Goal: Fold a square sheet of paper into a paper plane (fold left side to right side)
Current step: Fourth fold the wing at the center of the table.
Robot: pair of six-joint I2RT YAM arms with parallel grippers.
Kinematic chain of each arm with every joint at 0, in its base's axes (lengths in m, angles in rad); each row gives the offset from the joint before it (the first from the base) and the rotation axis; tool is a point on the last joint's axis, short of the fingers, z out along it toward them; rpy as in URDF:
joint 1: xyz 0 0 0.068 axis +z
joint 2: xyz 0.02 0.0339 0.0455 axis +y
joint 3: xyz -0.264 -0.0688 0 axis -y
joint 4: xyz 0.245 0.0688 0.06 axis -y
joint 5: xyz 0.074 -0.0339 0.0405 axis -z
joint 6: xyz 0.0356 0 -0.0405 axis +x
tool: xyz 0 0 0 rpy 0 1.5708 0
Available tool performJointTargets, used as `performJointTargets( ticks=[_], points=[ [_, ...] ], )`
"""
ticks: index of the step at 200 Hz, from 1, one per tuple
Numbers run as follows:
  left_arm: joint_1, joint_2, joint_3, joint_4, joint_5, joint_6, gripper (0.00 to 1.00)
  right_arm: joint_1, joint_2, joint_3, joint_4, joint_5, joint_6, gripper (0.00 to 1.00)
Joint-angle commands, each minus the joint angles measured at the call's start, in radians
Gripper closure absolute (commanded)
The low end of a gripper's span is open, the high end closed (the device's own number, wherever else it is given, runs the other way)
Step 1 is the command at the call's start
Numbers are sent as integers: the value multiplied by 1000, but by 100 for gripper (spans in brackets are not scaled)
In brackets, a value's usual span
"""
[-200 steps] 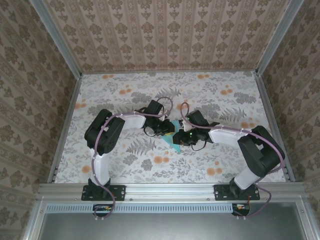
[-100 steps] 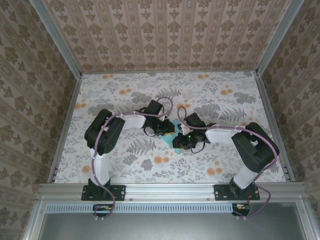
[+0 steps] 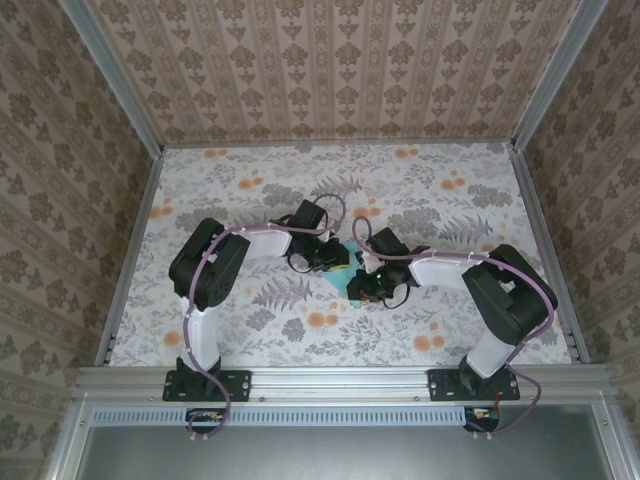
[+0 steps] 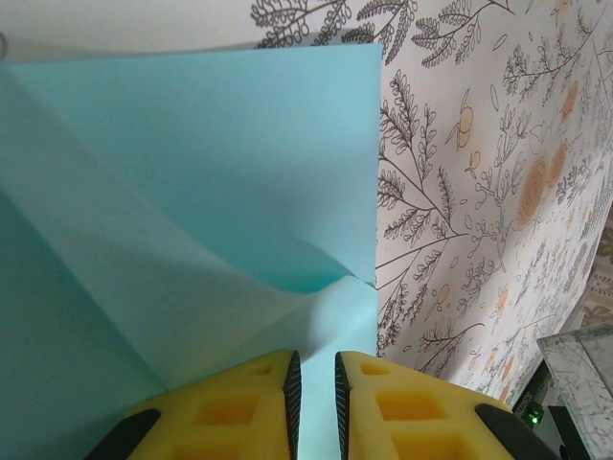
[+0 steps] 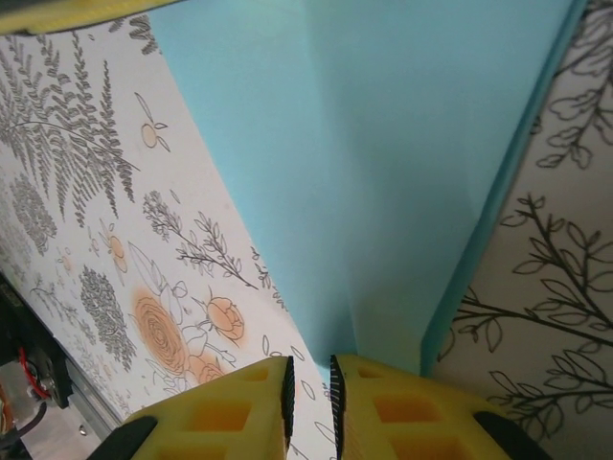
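Overhead first: both arms meet at mid-table over the floral-print tabletop. The thin, light turquoise-blue square sheet of paper lies between the left tool and the right tool. The arm bodies cover most of the sheet, so only slivers of turquoise show. Its outline and fold state cannot be read from here, and neither can the spread of the fingers.

Left wrist view: the left tool has its yellow fingers closed to a thin slit. A raised ply of the sheet curls up into that slit, but it is not pinched. A diagonal crease and one straight edge against the tabletop are visible. The sheet's left part is cut off by the frame.

Right wrist view: the right tool is likewise closed to a slit, and an edge of the sheet runs down into it. This is not yet a pinch, as the fingers still stand apart. The yellow strip at the top-left corner is too cropped to identify.

Judgement for the left-to-right fold:
- Keep one tool anchoring the sheet.
- Carry the raised ply low and slowly.
- Align edge to edge before pressing the crease.
- Avoid pulling the tools apart, since thin paper may tear or slip.
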State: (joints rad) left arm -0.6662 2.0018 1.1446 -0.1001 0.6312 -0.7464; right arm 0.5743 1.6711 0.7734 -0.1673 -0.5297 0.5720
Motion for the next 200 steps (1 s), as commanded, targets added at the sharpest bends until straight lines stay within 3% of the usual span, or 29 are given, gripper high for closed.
performJointTargets(
  ticks=[1,200],
  points=[
    [5,22,-34,-90,-52,22,79,9,16,14,-82,38,-26,79],
    [14,19,-44,-89,-64,24,80,32,-22,-79,-127,-4,34,83]
  ],
)
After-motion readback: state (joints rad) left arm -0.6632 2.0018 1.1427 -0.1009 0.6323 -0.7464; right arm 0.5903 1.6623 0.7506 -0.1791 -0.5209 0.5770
